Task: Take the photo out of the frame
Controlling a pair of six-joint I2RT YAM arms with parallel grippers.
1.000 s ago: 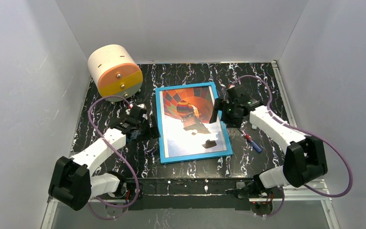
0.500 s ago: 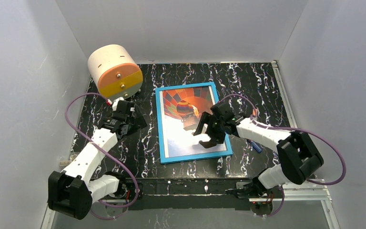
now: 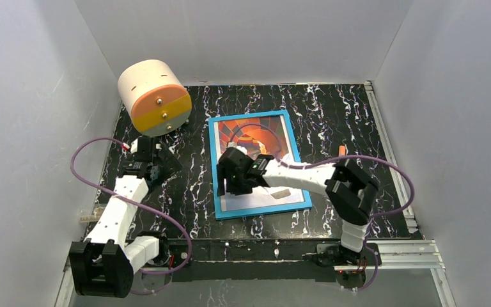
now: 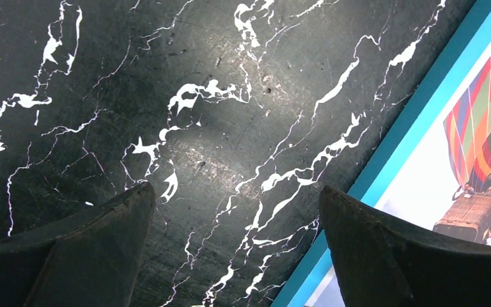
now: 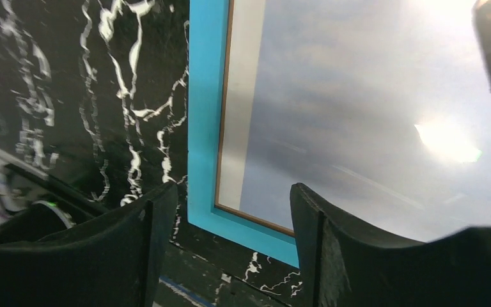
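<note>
The blue frame [image 3: 263,212] lies flat in the middle of the black marble table, with the balloon photo [image 3: 256,131] inside it, face up. My right gripper [image 3: 225,187] is open and empty, low over the frame's left side near its near-left corner. In the right wrist view its jaws [image 5: 231,188] straddle the frame's blue rail [image 5: 203,128], with the glare-washed photo [image 5: 371,128] to the right. My left gripper [image 3: 158,163] is open and empty over bare table left of the frame. In the left wrist view [image 4: 235,190] the frame edge [image 4: 415,109] and photo [image 4: 479,147] show at right.
A white cylinder with an orange and yellow face [image 3: 153,96] stands at the back left. A small orange object [image 3: 343,150] lies right of the frame, behind the right arm. Grey walls enclose the table on three sides. Purple cables loop beside both arms.
My right gripper swept from the frame's right edge across the photo to its left side. My left gripper drew back to the left, away from the frame.
</note>
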